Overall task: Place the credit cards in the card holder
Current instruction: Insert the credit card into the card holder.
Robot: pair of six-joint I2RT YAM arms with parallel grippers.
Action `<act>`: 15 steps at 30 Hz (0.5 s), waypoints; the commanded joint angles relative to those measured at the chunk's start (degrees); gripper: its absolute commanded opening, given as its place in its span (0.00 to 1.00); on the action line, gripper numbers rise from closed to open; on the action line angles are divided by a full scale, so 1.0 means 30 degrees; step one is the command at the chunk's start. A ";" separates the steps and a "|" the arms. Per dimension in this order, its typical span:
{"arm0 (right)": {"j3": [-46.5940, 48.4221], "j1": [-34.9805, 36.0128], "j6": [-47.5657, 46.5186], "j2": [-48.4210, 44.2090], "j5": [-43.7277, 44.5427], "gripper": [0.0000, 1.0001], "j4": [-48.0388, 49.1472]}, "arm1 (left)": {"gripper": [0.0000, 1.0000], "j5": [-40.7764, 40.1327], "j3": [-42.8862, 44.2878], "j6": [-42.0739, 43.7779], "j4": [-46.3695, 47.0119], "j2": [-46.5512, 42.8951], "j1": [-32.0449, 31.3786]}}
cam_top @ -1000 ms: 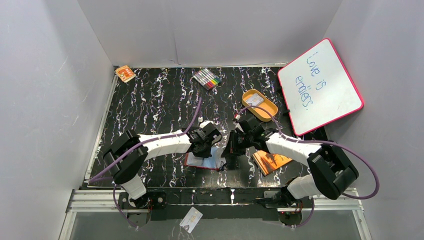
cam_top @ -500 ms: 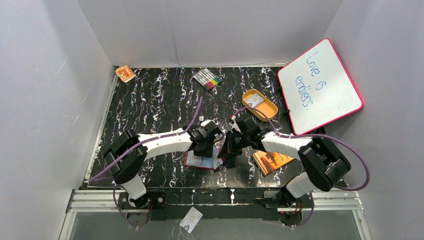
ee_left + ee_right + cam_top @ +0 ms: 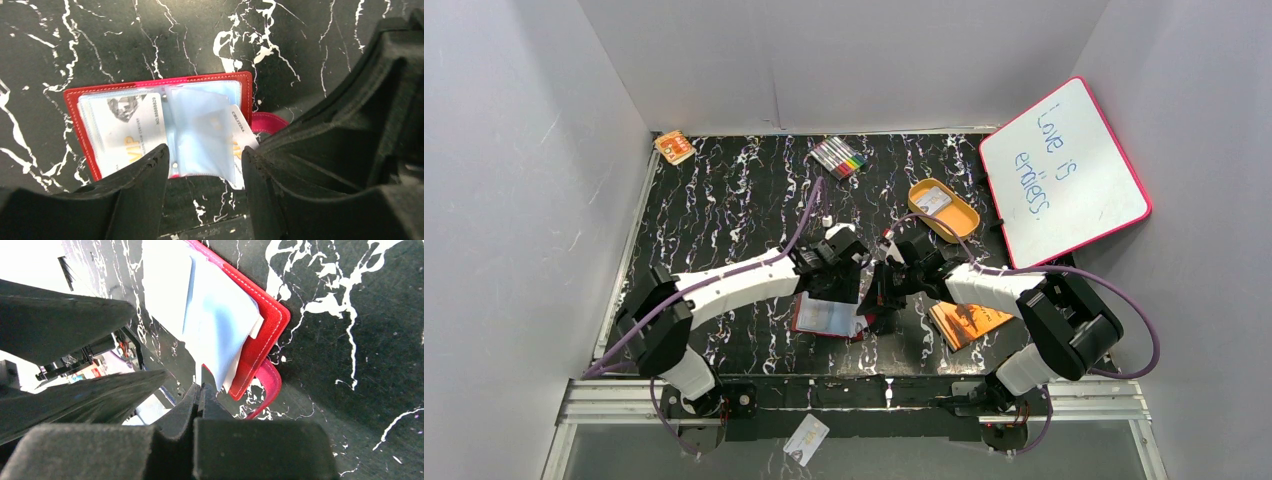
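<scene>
left pincer (image 3: pixel 204 161) parted, empty, over open card holder (image 3: pixel 74 107) | right pincer (image 3: pixel 201 392) pressed shut beside its snap-tab edge | orange booklet (image 3: pixel 965 322) near right

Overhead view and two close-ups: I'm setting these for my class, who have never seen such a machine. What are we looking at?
Two robot arms are bolted at the near edge of a black marbled table. The wide picture comes from a fixed camera above; each close-up comes from a camera on a wrist. Between the arms lies an open dark-red leather-look card holder with whitish plastic credit cards in its clear sleeves. The left gripper hangs open above it, holding nothing; the right gripper is shut near its corner. Further back sits an orange oval tray.
</scene>
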 commanded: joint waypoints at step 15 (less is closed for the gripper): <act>0.2220 0.1081 0.0605 0.1936 -0.0647 0.00 0.1405 | 0.56 -0.1642 -0.3806 -0.1337 -0.0607 -0.5712 0.1119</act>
